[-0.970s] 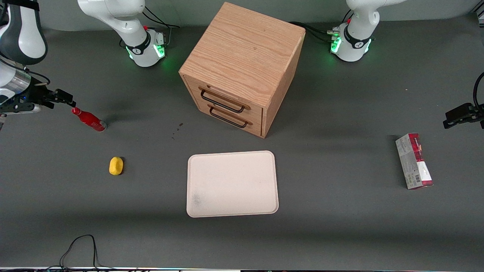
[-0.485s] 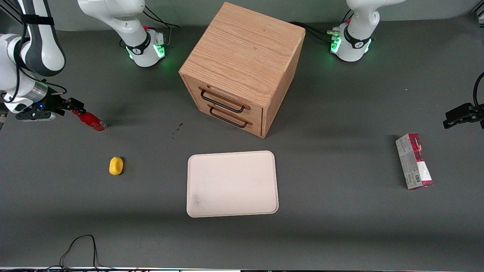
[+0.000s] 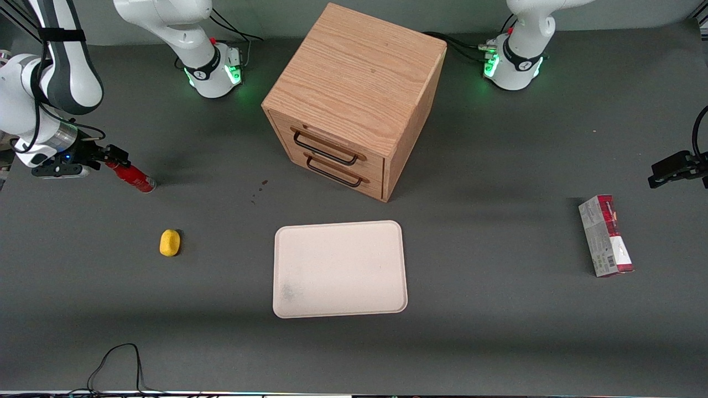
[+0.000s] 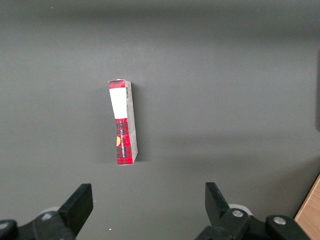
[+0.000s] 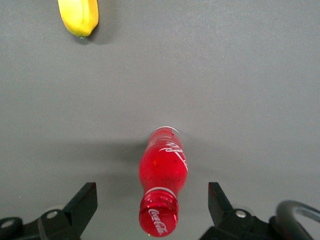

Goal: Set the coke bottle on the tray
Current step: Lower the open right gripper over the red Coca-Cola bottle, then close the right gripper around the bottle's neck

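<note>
The coke bottle (image 3: 131,177) is small, slim and all red, and stands on the grey table toward the working arm's end. In the right wrist view the coke bottle (image 5: 162,192) shows from above, its capped top midway between my two fingers. My gripper (image 3: 113,157) (image 5: 152,202) is open, its black fingers spread wide on either side of the bottle's cap and not touching it. The tray (image 3: 287,232) is cream-white, flat and faintly smudged. It lies nearer to the front camera than the bottle, at the table's middle.
A wooden drawer box (image 3: 354,94) with two black handles stands farther from the front camera than the tray. A small yellow object (image 3: 170,242) (image 5: 79,16) lies between bottle and tray, nearer the camera. A red-and-grey carton (image 3: 605,236) (image 4: 123,122) lies toward the parked arm's end.
My gripper has moved in over the bottle's top, so the cap now sits between the open fingers. The bottle has not moved.
</note>
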`<state>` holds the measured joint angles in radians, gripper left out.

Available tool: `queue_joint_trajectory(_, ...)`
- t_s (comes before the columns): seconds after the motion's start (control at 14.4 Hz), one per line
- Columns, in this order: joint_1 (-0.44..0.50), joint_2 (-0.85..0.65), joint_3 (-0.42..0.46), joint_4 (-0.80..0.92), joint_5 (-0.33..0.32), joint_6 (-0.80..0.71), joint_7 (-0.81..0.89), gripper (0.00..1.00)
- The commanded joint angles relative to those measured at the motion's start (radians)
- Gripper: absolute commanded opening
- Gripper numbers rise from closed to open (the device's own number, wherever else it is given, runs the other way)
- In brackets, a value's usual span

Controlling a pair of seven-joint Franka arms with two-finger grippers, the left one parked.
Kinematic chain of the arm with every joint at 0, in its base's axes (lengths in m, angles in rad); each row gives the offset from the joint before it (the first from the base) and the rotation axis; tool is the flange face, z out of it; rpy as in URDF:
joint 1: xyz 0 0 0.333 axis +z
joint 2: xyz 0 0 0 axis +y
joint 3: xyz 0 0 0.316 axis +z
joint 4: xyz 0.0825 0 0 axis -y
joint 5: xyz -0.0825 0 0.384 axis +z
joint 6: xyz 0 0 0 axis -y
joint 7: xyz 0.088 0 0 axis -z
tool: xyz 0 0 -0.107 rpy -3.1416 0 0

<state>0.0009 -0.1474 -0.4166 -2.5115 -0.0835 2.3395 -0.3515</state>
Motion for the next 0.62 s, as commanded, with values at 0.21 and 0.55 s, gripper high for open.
queue_joint_trajectory(0.21,0.001,-0.011,-0.013,-0.02,-0.016,0.018,-0.04,0.91)
queue_joint_trajectory(0.55,0.001,-0.012,-0.025,-0.021,-0.016,0.014,-0.05,0.66)
